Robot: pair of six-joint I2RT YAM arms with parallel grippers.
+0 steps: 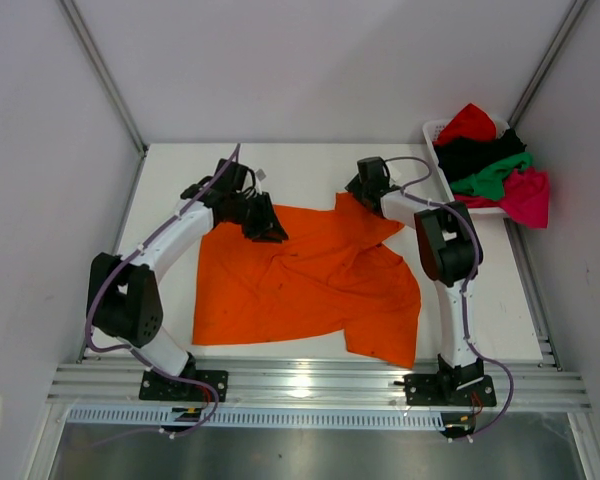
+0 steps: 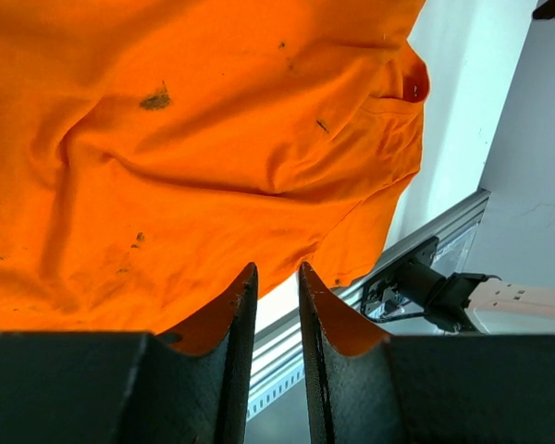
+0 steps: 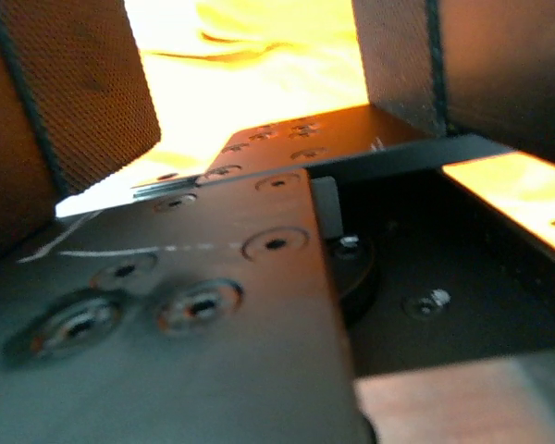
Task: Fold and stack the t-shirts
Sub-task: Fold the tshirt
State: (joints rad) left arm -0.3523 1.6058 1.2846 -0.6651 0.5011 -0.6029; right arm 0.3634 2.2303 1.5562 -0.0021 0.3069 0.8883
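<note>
Left gripper [image 1: 268, 228] [image 2: 276, 270]: jaws drawn close, only a slim slit between, with pale table and rail showing through it. Tips well above the orange t-shirt [image 1: 310, 285] [image 2: 194, 139], in from the middle of its far edge. No cloth is nipped there.

Right gripper [image 1: 364, 193] [image 3: 259, 120]: jaws spread wide, set down at the shirt's far right corner by a sleeve. Bright orange cloth between and beyond the jaws, blurred in the wrist view; nothing visibly clamped.

Orange t-shirt spread out, rumpled, across the middle of the white table [image 1: 485, 300]. Creased through the centre, near right corner folded under and reaching almost to the table's front edge. A few small dark specks [image 2: 155, 97] on the cloth.

At the far right corner of the table, a white slatted basket [image 1: 432, 130], heaped. Red t-shirt [image 1: 468, 122] on top, black t-shirt [image 1: 468, 155] beneath, green t-shirt [image 1: 495, 176] lower down. Magenta-pink t-shirt [image 1: 528, 196] spilling over the basket's near right side.

Along the near edge, a ribbed aluminium rail [image 1: 310, 385] carrying both arm bases. Plain pale walls [image 1: 320, 60] on three sides, with slanting metal posts [image 1: 102, 72] in the far corners.
</note>
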